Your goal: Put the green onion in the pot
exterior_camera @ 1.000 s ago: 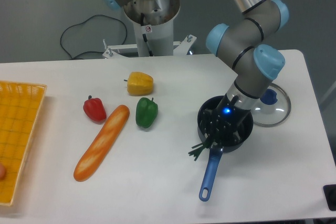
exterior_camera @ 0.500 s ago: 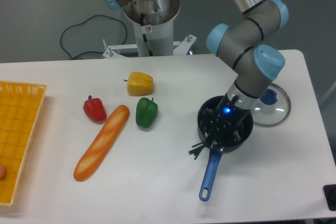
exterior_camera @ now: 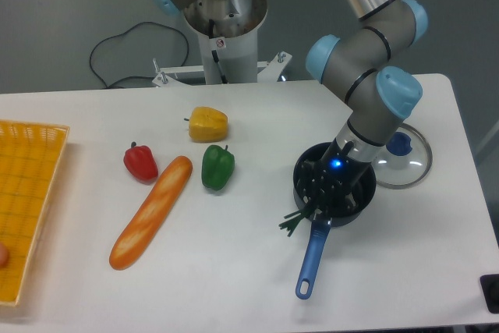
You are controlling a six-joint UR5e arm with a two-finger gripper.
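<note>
While the arm reaches down from the upper right, its gripper (exterior_camera: 331, 190) sits over the pot (exterior_camera: 306, 171), dark against the black interior, so whether its fingers are spread or pinched together cannot be told. The green onion (exterior_camera: 298, 217) pokes its stalk ends out over the pot's front-left rim, just beside the base of the blue handle, the rest hidden in the pot under the gripper. A glass lid (exterior_camera: 405, 160) lies just right of the pot. Farther left on the white table (exterior_camera: 234, 271) lie a green pepper (exterior_camera: 217, 167), a yellow pepper (exterior_camera: 208, 124), a red pepper (exterior_camera: 140, 162) and a baguette (exterior_camera: 151, 211), with a yellow basket (exterior_camera: 27, 193) at the left edge.
</note>
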